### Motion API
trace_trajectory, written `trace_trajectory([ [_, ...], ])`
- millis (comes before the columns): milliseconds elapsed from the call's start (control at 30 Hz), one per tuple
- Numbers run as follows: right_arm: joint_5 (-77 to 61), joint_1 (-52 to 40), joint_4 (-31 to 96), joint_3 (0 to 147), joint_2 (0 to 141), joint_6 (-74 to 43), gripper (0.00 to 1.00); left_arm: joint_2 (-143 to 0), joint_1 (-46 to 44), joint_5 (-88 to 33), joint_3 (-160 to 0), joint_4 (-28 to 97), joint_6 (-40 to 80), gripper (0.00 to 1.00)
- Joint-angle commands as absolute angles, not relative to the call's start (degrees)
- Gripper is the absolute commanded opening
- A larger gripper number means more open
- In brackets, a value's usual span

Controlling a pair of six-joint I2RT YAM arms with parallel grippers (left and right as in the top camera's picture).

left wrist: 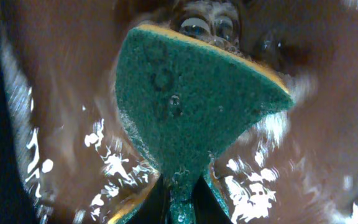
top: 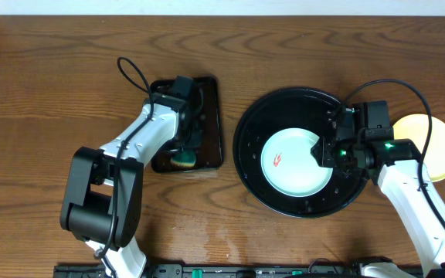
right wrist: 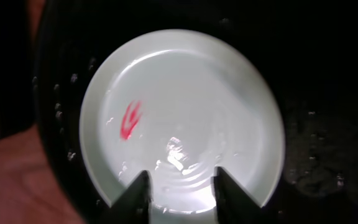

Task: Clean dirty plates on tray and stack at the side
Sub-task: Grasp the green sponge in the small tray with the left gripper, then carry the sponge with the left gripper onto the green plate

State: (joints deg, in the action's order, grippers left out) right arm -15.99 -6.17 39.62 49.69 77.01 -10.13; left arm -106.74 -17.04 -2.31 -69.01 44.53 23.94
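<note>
A pale mint plate (top: 296, 164) with a red smear lies in the round black tray (top: 253, 116); it fills the right wrist view (right wrist: 185, 106). My right gripper (top: 321, 152) (right wrist: 182, 183) is open, its fingertips just over the plate's right edge. A yellow plate (top: 435, 143) lies on the wood to the right of the tray, partly under my right arm. A third plate is out of view. My left gripper (top: 184, 148) (left wrist: 182, 199) is shut on a teal sponge (top: 182, 161) (left wrist: 191, 99) at the rectangular tray.
The small rectangular black tray (top: 211, 116) lies left of the round tray and holds wet, shiny water (left wrist: 104, 155). Water drops dot the round tray (right wrist: 61, 106). Bare wood tabletop (top: 45, 77) surrounds both trays.
</note>
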Motion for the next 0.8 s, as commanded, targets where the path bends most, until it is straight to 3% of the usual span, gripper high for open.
trace_trajectory([
  [0,-9.39,-6.42,38.81,50.57,76.58,-11.33,0.29,-104.14,-17.12,-2.61,-73.69,48.77,23.57,0.07],
  [200,-5.96,-6.42,38.41,50.5,79.81,-11.38,0.4,-96.31,-18.15,-7.31,-77.87,52.27,22.5,0.07],
  [467,-3.31,-6.42,38.15,50.46,90.04,-14.22,0.39,-89.01,-23.81,-8.6,-78.02,50.74,22.5,0.07],
  [667,-3.92,-6.44,36.03,50.46,96.2,-14.76,0.18,-90.45,-31.53,-8.58,-77.91,47.62,22.55,0.07],
  [767,-4.95,-6.42,36.12,50.46,98.0,-14.79,0.01,-91.48,-34.5,-8.51,-77.84,44.42,22.79,0.08],
])
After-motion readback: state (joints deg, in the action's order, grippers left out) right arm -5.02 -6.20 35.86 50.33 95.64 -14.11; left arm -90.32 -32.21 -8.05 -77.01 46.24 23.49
